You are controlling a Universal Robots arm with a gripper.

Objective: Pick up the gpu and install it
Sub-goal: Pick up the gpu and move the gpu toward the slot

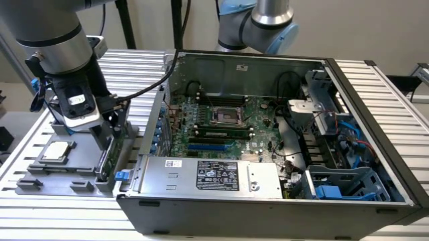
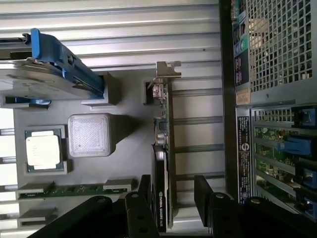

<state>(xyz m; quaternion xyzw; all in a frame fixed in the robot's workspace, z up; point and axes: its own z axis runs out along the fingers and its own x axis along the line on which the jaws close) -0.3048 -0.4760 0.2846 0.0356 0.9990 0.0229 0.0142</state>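
The gpu stands on its long edge in a slot of the grey parts tray, with its silver bracket at the far end from me. My gripper is open and straddles the card's black-faced end. One finger sits close against the card, and the other finger stands clear of it with a gap. In the exterior view the gripper hangs over the gpu at the tray's edge nearest the computer case.
On the tray lie a silver hard drive with blue rails, a square CPU chip, a memory stick and a translucent block. The open case wall runs close beside the card. A second arm stands behind the case.
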